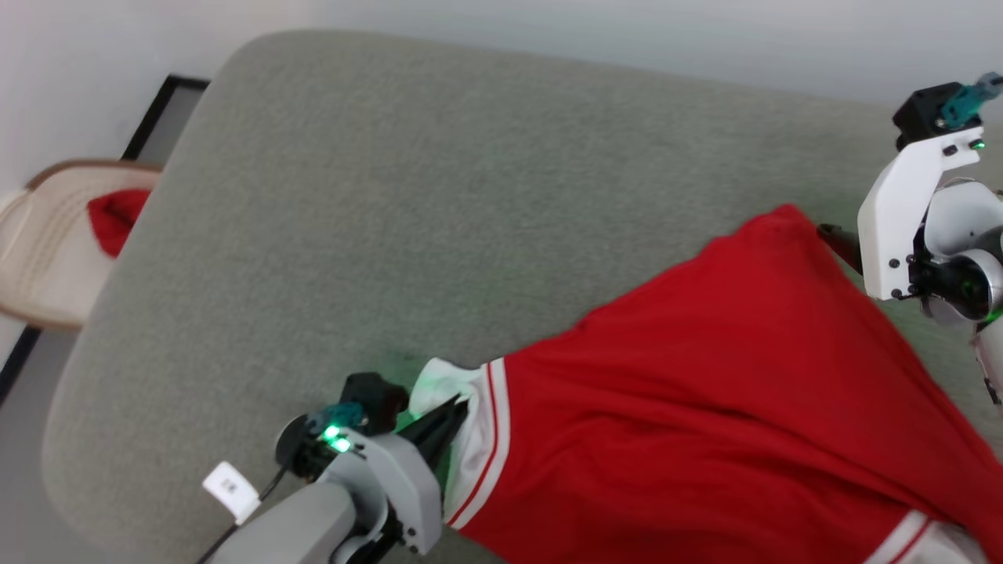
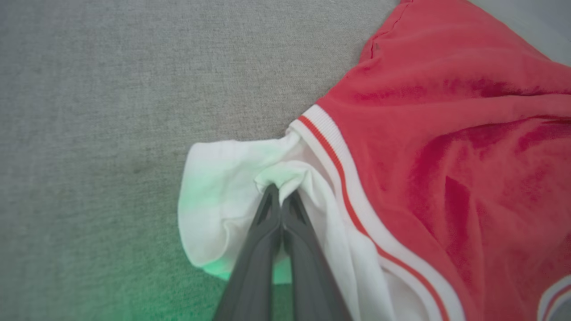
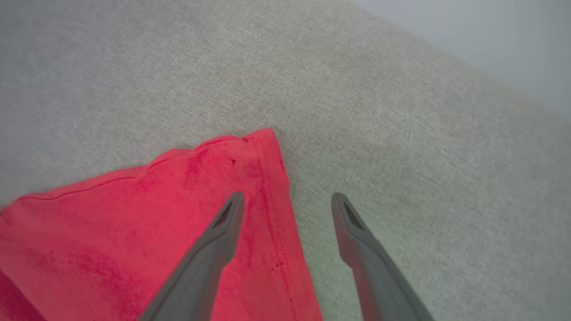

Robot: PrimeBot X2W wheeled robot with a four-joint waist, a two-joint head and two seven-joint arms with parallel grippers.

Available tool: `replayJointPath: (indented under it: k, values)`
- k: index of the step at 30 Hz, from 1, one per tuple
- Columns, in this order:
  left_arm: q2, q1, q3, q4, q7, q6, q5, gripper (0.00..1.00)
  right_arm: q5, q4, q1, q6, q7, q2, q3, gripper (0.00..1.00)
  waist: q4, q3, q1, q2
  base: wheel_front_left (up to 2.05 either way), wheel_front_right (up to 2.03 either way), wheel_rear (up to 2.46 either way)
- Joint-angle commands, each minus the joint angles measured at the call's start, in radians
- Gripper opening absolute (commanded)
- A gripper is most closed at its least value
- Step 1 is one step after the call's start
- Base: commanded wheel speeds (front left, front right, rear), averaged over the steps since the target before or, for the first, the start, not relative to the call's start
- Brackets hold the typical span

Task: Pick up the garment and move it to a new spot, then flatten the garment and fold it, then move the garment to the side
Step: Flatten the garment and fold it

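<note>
Left gripper point(image 2: 281, 192): clenched on white sleeve point(image 2: 214, 178) of garment point(image 1: 705, 376).
Right gripper point(image 3: 287, 198): released, astride garment's hem corner point(image 3: 263, 142).
Risk: sleeve pinch slips under pull.

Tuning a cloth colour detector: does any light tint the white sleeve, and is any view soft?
Left wrist view: green glow tints the sleeve along its lower edge and the grey cushion below it; the garment reads washed-out pink. Head view: the same green spills beside the left gripper. Right wrist view: even light, no tint, slightly soft.
</note>
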Motion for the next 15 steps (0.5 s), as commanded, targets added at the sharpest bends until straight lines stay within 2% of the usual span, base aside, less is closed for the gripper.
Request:
replayJointPath:
  k: [1, 7, 14, 15]
  values:
    - [-0.016, -0.019, -0.005, 0.011, -0.003, -0.006, 0.008, 0.0, 0.008, 0.04, -0.027, -0.001, 0.004, -0.003, 0.025, 1.0, 0.055, 0.051, 0.0, 0.0, 0.0, 0.0, 0.0]
    - [-0.057, -0.048, -0.016, 0.053, -0.007, -0.024, 0.016, 0.0, 0.027, 0.182, -0.088, -0.001, 0.008, -0.01, 0.099, 1.0, 0.096, 0.081, 0.0, 0.0, 0.0, 0.0, 0.0]
    - [-0.076, -0.057, -0.033, 0.104, -0.01, -0.038, 0.016, 0.0, 0.067, 0.325, -0.068, 0.0, 0.052, 0.012, 0.182, 1.0, 0.124, 0.093, 0.0, 0.0, 0.0, 0.0, 0.0]
    - [-0.076, -0.059, -0.034, 0.11, -0.011, -0.039, 0.014, 0.0, 0.073, 0.338, -0.066, 0.0, 0.063, 0.016, 0.19, 0.56, 0.125, 0.092, 0.0, 0.0, 0.0, 0.0, 0.0]
